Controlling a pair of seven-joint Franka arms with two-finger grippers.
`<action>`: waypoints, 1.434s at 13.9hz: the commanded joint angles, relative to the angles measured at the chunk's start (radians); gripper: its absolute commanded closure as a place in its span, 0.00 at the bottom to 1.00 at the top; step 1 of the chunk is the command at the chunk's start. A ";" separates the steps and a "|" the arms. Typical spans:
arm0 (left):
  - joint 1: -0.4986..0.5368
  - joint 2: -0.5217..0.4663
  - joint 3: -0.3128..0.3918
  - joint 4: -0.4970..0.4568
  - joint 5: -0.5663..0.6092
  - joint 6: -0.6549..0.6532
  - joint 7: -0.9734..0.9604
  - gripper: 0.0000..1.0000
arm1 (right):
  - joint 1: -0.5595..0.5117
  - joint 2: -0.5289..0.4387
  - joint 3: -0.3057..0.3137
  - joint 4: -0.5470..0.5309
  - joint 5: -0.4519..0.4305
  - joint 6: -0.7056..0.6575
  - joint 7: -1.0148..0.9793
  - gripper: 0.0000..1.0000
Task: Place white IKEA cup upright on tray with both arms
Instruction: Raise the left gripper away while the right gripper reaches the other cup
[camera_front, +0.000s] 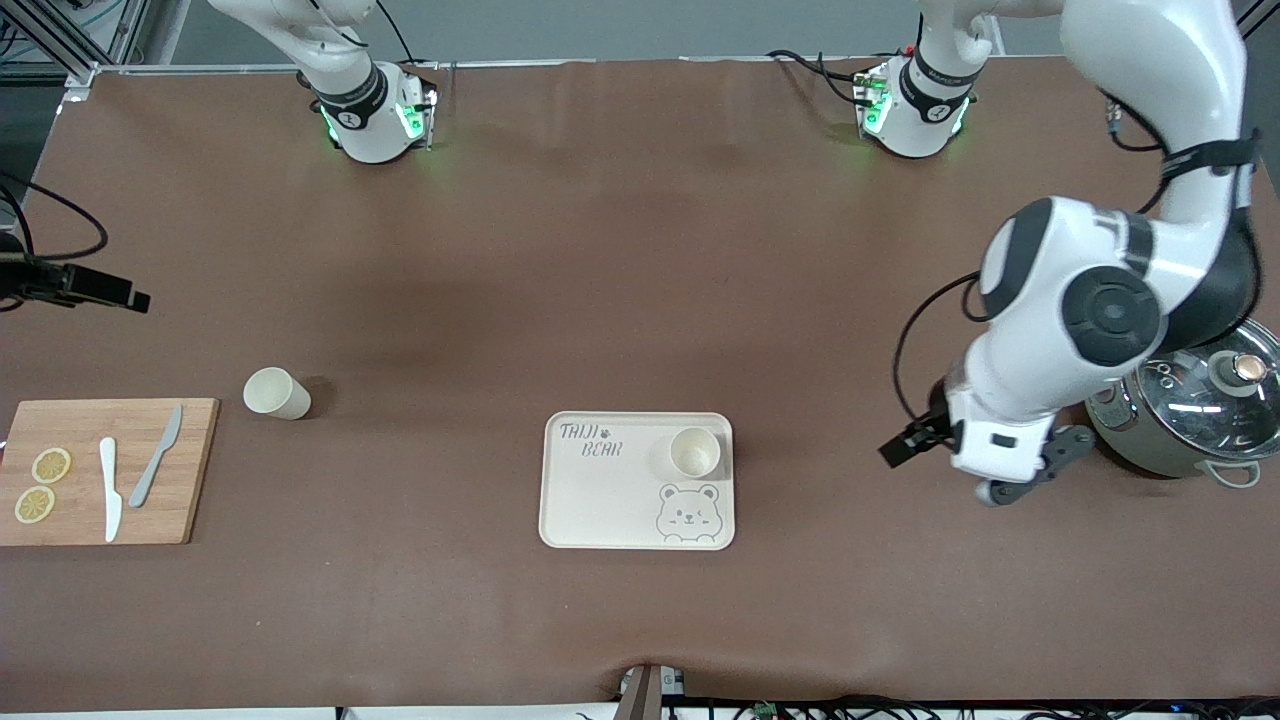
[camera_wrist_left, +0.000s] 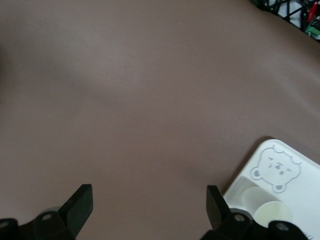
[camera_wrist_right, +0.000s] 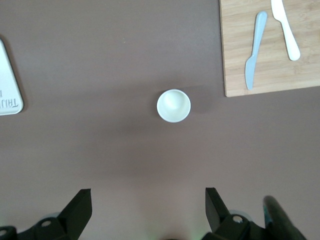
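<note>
The cream tray (camera_front: 600, 500) with the bear drawing lies mid-table. One white cup (camera_front: 695, 452) stands upright on it near the lettering. A second white cup (camera_front: 275, 393) stands on the table beside the wooden board, toward the right arm's end. My left gripper (camera_front: 1030, 475) is open and empty, over bare table between the tray and a steel pot. Its wrist view (camera_wrist_left: 148, 192) shows the tray's bear corner (camera_wrist_left: 292, 187) and the cup on it (camera_wrist_left: 272, 214). My right gripper (camera_wrist_right: 148, 195) is open and empty, high over the table, with the second cup (camera_wrist_right: 173, 105) below. It is at the left edge of the front view.
A wooden cutting board (camera_front: 190, 470) with two lemon slices (camera_front: 42, 485), a white knife (camera_front: 110, 490) and a grey knife (camera_front: 155, 455) lies at the right arm's end. It also shows in the right wrist view (camera_wrist_right: 235, 75). A steel pot with a glass lid (camera_front: 1190, 410) stands at the left arm's end.
</note>
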 joint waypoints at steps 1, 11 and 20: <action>0.046 -0.074 -0.004 -0.034 0.020 -0.062 0.086 0.00 | -0.018 0.088 0.010 0.023 0.012 0.064 0.001 0.00; 0.212 -0.316 -0.015 -0.140 0.000 -0.209 0.571 0.00 | -0.038 0.324 0.009 0.001 0.029 0.167 -0.005 0.00; 0.215 -0.315 -0.012 -0.097 0.002 -0.213 0.609 0.00 | -0.079 0.269 0.007 -0.287 0.020 0.442 -0.062 0.00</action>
